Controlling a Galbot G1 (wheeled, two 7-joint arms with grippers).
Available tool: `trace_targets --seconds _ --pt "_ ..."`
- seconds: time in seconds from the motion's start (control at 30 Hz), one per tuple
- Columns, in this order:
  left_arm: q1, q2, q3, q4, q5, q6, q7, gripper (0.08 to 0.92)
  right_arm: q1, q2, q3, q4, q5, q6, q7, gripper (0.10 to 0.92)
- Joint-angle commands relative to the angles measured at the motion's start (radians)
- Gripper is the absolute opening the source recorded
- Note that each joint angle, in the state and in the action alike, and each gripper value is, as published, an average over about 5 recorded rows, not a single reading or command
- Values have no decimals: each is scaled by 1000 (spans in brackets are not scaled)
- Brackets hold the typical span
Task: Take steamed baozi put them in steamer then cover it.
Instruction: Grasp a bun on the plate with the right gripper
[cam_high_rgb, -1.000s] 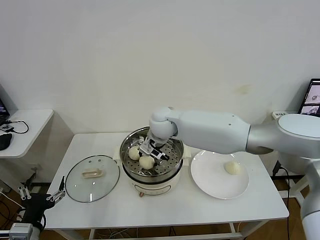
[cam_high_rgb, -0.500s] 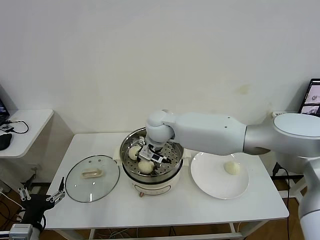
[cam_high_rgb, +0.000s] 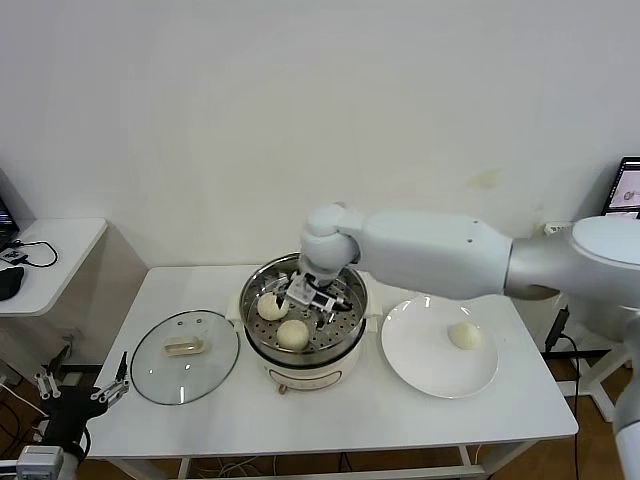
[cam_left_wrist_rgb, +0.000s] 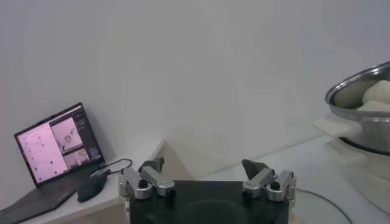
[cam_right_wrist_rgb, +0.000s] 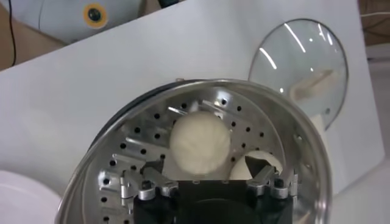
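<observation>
Overhead, right tool (cam_high_rgb: 316, 300) spread empty above steamer (cam_high_rgb: 304, 345); cover (cam_high_rgb: 185, 356) flat, handle lengthwise left-right.

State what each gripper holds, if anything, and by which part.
Nothing is held. The right gripper is open above a baozi lying in the steamer. The left gripper is open, parked beside the table.

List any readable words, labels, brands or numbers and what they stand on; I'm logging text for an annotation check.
None can be read.
Laptop screen on the side desk: pink windows with small images, too blurred to read.
Monitor at the right edge: pictures only, no legible text.
Steamer, cover and plate: no visible marking.
</observation>
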Motion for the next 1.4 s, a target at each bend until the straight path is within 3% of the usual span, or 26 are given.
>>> trace_targets --seconds 0.03,0.37,0.73,1.07,1.4 --pt "-3 5 3 -1 1 2 0 823 59 -132 50 21 93 -126 -35 823" --pt "-17 26 16 1 3 4 2 823 39 -458 102 138 136 -283 -58 823" --pt "-16 34 41 -1 21 4 4 823 -259 -724 268 102 -61 -266 -52 823" --pt "-12 31 54 0 40 6 4 823 -588 -717 521 -24 -242 -233 -35 823" --pt "2 28 42 -2 42 6 4 823 -686 -572 632 -173 -313 -219 -13 823"
